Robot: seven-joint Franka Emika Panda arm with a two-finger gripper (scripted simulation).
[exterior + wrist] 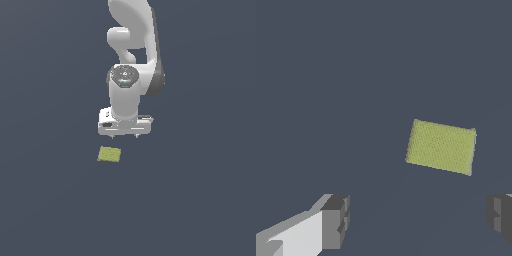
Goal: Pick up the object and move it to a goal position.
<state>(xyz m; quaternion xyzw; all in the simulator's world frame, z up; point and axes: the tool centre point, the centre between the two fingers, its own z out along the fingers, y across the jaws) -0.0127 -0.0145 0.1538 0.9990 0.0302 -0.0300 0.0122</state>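
Note:
The object is a small yellow-green flat rectangular block with a faintly textured top face, lying on the dark grey floor. In the exterior view it sits just below the white gripper (125,135) and toward the exterior view's left of it. The gripper hangs above the floor, apart from the block. In the wrist view the block (441,147) lies ahead of the gripper (418,220), outside the gap between the two dark fingertips (336,220). The jaws stand wide apart with nothing between them.
The white arm (132,60) rises behind the gripper toward the top of the exterior view. The dark grey floor (50,200) fills the remainder of both views.

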